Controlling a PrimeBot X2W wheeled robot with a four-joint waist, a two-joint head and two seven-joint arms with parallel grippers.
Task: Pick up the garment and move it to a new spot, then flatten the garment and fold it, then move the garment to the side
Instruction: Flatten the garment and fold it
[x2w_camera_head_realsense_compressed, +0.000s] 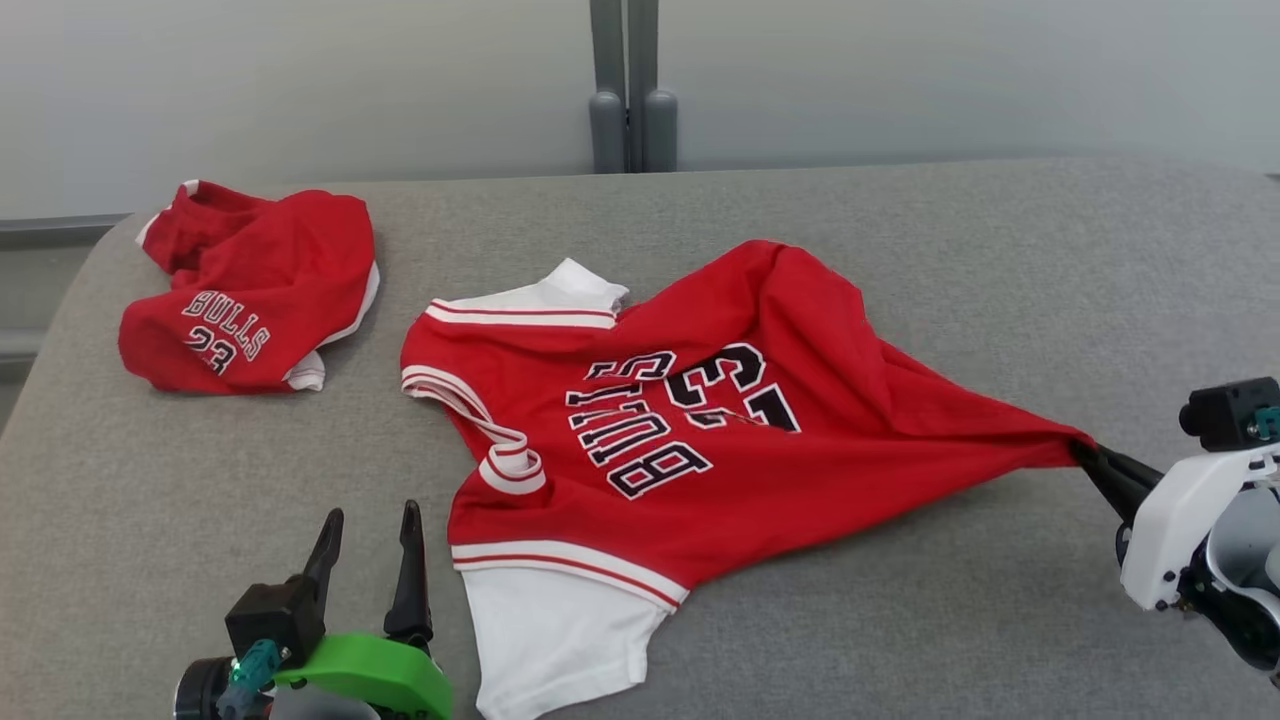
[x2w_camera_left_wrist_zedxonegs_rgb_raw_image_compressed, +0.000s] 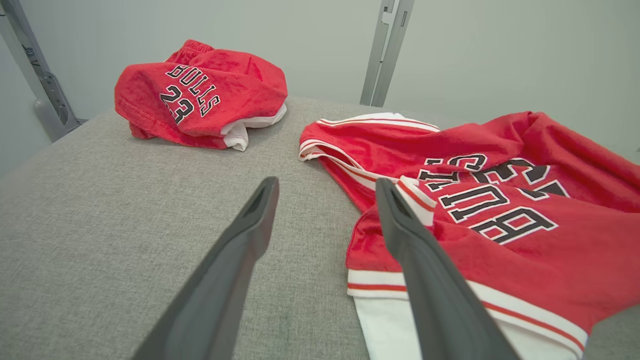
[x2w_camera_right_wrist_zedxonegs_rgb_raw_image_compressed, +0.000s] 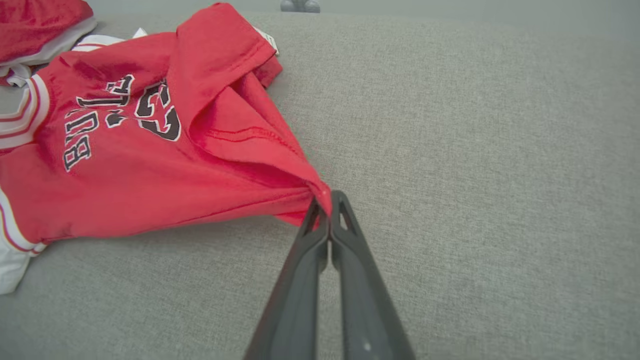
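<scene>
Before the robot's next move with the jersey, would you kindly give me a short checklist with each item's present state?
1. Fingers of the right gripper shut on a corner of the jersey: ok.
2. The left gripper open and holding nothing: ok.
3. The jersey lying flat: not ok; one side is folded over and cloth bunches toward the grip.
4. The shorts lying apart from the jersey: ok.
5. The left gripper free of the jersey's sleeve: ok.
</scene>
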